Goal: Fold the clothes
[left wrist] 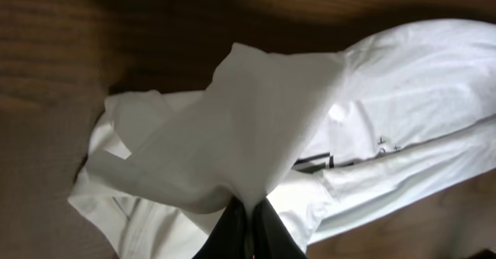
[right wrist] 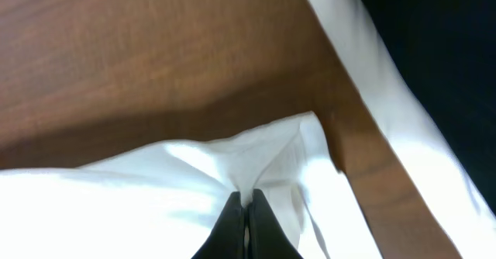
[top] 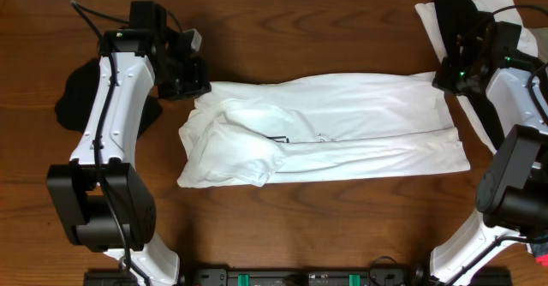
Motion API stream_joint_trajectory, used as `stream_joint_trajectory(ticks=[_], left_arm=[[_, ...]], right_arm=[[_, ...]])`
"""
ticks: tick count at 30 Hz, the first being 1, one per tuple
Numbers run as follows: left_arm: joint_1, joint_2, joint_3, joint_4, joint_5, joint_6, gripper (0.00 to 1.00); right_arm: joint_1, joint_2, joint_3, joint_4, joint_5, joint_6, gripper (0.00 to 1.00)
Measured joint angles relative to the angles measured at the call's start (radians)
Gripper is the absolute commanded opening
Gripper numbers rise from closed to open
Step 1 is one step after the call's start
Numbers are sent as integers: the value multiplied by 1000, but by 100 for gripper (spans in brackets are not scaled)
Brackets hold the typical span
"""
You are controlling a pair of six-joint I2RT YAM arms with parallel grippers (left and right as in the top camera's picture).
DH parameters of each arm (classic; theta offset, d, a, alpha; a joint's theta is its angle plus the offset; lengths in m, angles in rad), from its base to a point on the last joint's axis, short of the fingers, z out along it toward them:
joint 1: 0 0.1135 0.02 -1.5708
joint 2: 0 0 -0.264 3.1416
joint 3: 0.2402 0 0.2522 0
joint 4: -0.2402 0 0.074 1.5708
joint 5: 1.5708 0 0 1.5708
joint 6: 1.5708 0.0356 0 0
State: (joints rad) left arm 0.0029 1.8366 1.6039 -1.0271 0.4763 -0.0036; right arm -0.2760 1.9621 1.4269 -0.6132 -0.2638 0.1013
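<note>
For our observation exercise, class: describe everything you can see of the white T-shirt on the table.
The white T-shirt looks like soft, thin cotton. It lies stretched across the wooden table, partly folded into a long band, creased and bunched at one end. A small dark print shows near the middle. The left gripper is shut on a lifted corner at that bunched end; the right gripper is shut on the edge at the opposite end.

Count taken from overhead.
Garments: 4.
- White, 2: white T-shirt (top: 342, 123) at centre; white garment (top: 425, 14) at 2 o'clock.
- Black, 2: black garment A (top: 73, 98) at 9 o'clock; black garment B (top: 452, 8) at 2 o'clock, on the white garment.

Arms: 2, left arm (top: 111, 106) and right arm (top: 522, 89).
End effectors: 2, left end effector (left wrist: 248, 208) and right end effector (right wrist: 246, 201).
Surface (top: 300, 29): 1.
</note>
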Motion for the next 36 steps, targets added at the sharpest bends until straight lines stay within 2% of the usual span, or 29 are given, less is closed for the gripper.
stream_joint_trajectory(ticks=[9, 19, 36], left_arm=[[0, 0, 0, -131, 0, 0, 6], [0, 0, 0, -298, -50, 0, 6], [0, 0, -107, -273, -64, 0, 6]], right_arm=[[-33, 0, 75, -220, 26, -35, 1], [-100, 0, 85, -303, 81, -43, 1], [-109, 0, 85, -349, 93, -43, 3]])
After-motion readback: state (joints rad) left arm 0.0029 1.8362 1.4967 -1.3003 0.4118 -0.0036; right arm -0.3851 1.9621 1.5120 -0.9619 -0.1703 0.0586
